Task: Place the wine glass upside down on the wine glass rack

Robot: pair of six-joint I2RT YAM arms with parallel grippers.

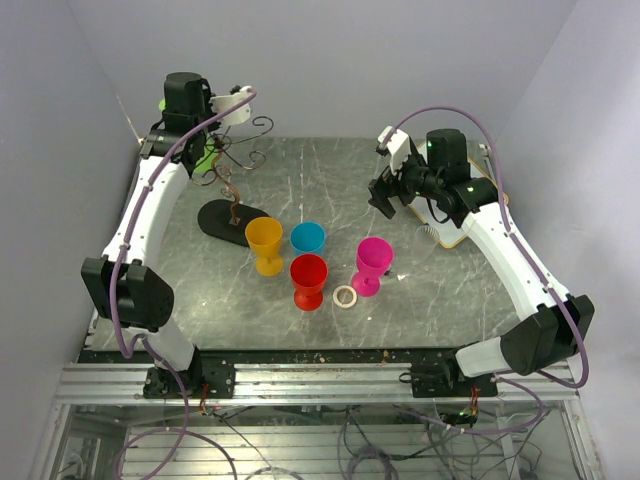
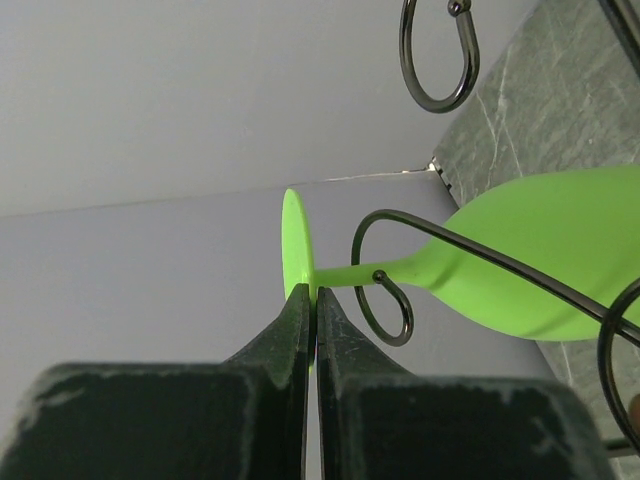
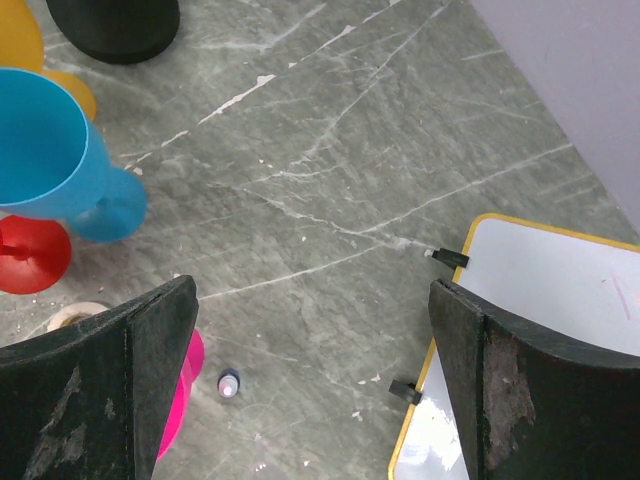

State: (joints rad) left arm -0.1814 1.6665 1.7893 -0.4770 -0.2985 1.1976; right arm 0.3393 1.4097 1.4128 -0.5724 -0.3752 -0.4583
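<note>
A lime green wine glass (image 2: pixel 540 250) lies on its side among the arms of the wine glass rack (image 1: pixel 232 185), a dark wire tree on a flat black oval base (image 1: pixel 226 220) at the back left. My left gripper (image 2: pixel 309 292) is shut on the edge of the glass's round foot. The stem passes through a curled wire arm (image 2: pixel 388 300), and another wire crosses the bowl. In the top view the green glass (image 1: pixel 207 157) shows just below the left wrist. My right gripper (image 3: pixel 310 380) is open and empty above the table, right of centre (image 1: pixel 385 200).
Yellow (image 1: pixel 264 242), blue (image 1: pixel 307 238), red (image 1: pixel 309 278) and pink (image 1: pixel 373 262) glasses stand upright mid-table, with a pale ring (image 1: pixel 345 296) in front. A yellow-framed whiteboard (image 3: pixel 540 320) lies at the right. A small cap (image 3: pixel 229 383) lies on the table. Walls close in behind and left.
</note>
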